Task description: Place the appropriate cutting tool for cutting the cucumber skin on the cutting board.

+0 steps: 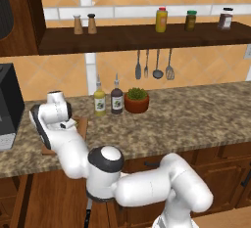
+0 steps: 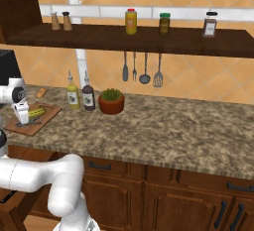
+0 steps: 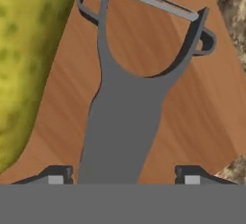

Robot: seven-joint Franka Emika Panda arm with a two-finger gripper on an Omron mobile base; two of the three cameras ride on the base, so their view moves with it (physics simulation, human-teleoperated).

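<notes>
Arm stretched left, hand [image 3: 123, 180] lowered, fingers parted

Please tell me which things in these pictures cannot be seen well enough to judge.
- Peeler: hand view, the handle end is cut off by the bottom band.
- Cucumber: hand view, cut off by the left edge.
- Cutting board: left base view, mostly hidden behind the arm.
- Peeler on the board: right base view, too small.
</notes>
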